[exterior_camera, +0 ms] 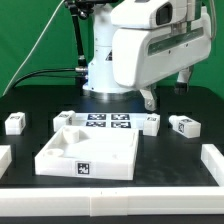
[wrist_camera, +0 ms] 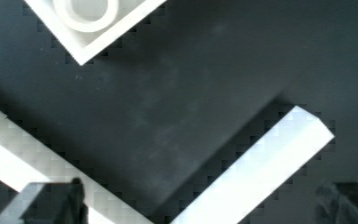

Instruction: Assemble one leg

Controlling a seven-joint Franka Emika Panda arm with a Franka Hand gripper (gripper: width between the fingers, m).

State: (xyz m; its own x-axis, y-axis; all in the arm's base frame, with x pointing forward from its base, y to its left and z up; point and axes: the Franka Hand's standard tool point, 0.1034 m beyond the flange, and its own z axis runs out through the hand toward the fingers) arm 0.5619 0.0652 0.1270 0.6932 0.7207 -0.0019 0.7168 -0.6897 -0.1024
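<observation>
Green cloth (exterior_camera: 30,40) is hanging behind the black table (exterior_camera: 120,195), and the white arm (exterior_camera: 130,50) is leaning in from twelve o'clock. Its gripper (exterior_camera: 164,92) is hovering above the table with the jaws spread wide and nothing between them. In the wrist view the two dark fingertips (wrist_camera: 51,200) are standing far apart over black surface and white strips.

Just below the gripper, the first leg (exterior_camera: 150,122) is sitting on the table, untouched. Taking that leg as the dial's centre in the exterior view, the second leg (exterior_camera: 185,125) is resting near it at three o'clock. The marker board (exterior_camera: 105,122) is lying just beside it at nine o'clock. Past the board on the same line the third leg (exterior_camera: 65,118) is sitting, and the fourth leg (exterior_camera: 14,122) is lying well beyond it.

The tray (exterior_camera: 90,152) is lying at about eight o'clock, nearer the camera, with a tag (exterior_camera: 84,168) showing on its front wall. White bars (exterior_camera: 212,158) are lying at the table's front corners.

The wrist view is also catching a tray corner with a round socket (wrist_camera: 87,12) and two white strips (wrist_camera: 282,150) running diagonally. I cannot tell what these strips belong to.
</observation>
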